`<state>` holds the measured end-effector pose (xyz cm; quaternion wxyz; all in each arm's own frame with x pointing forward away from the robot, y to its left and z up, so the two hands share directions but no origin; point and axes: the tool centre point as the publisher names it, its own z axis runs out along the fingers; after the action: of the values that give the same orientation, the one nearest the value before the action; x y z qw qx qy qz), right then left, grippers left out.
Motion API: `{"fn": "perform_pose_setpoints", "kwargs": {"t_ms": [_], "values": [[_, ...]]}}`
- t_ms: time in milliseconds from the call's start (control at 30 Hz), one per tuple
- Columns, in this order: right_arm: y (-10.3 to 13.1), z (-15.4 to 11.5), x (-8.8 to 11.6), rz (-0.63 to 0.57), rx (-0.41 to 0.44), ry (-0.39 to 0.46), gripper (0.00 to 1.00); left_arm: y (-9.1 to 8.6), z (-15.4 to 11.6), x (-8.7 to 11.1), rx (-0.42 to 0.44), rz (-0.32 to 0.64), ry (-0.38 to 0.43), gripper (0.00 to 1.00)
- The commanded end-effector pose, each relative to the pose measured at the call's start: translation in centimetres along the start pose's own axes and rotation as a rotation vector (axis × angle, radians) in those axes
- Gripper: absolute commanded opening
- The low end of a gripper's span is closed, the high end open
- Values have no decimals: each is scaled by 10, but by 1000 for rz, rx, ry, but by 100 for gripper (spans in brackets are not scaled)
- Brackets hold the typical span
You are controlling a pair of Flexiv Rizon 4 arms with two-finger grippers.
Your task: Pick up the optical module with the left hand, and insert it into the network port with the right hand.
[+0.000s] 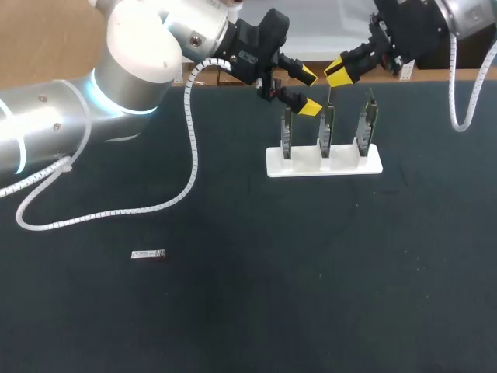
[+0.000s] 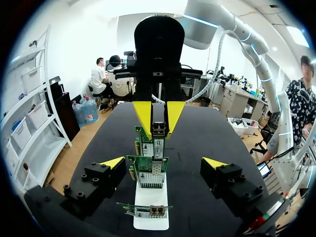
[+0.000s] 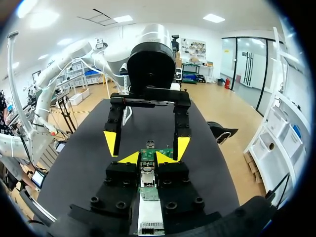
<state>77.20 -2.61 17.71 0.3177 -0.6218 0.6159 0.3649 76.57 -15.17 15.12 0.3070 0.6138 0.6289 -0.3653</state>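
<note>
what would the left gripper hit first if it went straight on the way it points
Probably the middle network card, directly ahead between the left gripper's open jaws; depth is unclear, and the right gripper sits just beyond.

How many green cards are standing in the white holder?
3, in a row in the holder: the left card near the left hand, the middle card under the right hand, the right card alone. None seems hidden.

A matte black table (image 1: 311, 295) spreads wide under bright, even light.
</note>
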Motion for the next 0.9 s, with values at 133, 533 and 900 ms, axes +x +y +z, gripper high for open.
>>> {"fn": "perform_pose_setpoints", "kwargs": {"t_ms": [133, 533, 900], "values": [[-1, 3, 3, -3, -10, 7, 0, -1, 0, 0, -3, 1, 0, 100], [-3, 2, 4, -1, -20, 16, 0, -1, 0, 0, -3, 1, 0, 100], [-4, 0, 1, -8, -21, 7, 0, -1, 0, 0, -3, 1, 0, 100]]}}
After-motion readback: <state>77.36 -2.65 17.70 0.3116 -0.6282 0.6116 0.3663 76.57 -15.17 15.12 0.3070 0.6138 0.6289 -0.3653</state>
